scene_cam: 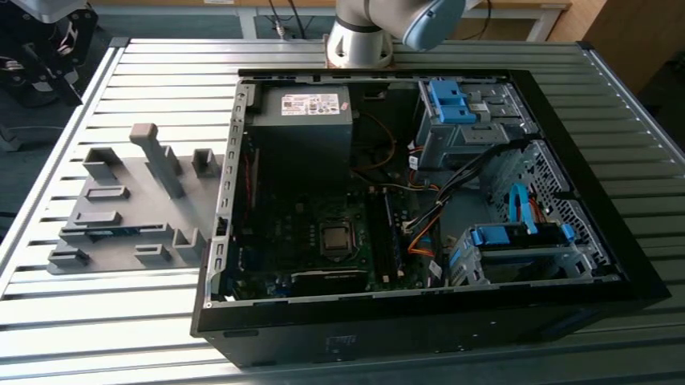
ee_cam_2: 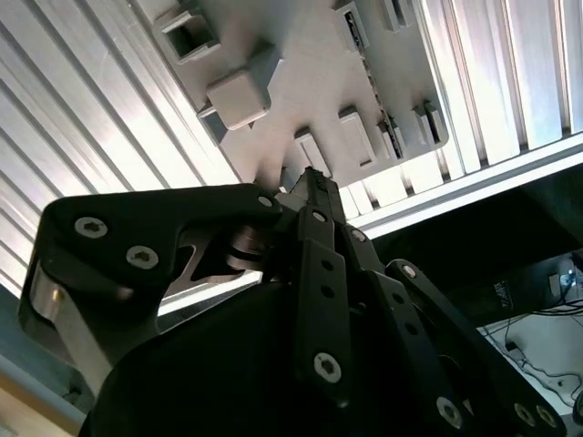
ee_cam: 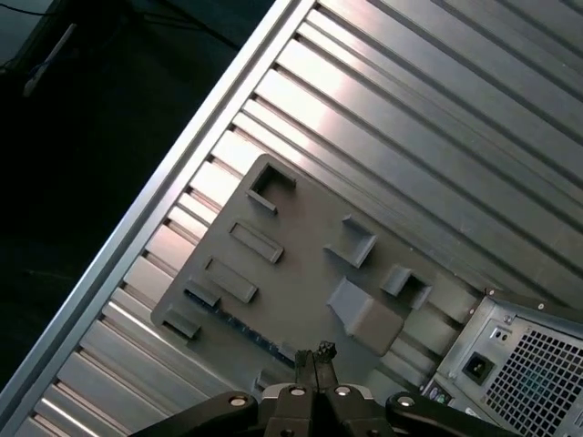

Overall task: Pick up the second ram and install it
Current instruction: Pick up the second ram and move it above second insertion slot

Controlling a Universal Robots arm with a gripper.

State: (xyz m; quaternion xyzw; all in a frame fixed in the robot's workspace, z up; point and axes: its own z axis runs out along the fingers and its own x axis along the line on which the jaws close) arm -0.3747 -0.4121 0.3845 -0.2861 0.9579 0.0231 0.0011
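The second ram (scene_cam: 111,233) is a thin blue-green strip lying in a slot near the front of the grey fixture plate (scene_cam: 128,210), on the exterior view's left. In the first wrist view the ram (ee_cam: 239,325) runs along the plate's edge, between two low blocks. My gripper (ee_cam: 315,352) hangs high above the plate, with its fingertips close together and nothing between them. The second wrist view shows the same shut fingers (ee_cam_2: 314,196) over the fixture plate (ee_cam_2: 301,91). The gripper stands well apart from the ram.
An open computer case (scene_cam: 428,200) lies on the slatted metal table (scene_cam: 160,88), right of the fixture plate. Inside are the motherboard (scene_cam: 321,241), a power supply (scene_cam: 305,108), blue drive brackets and loose cables. Tall grey blocks (scene_cam: 163,160) rise from the plate. The arm's base (scene_cam: 358,36) stands behind the case.
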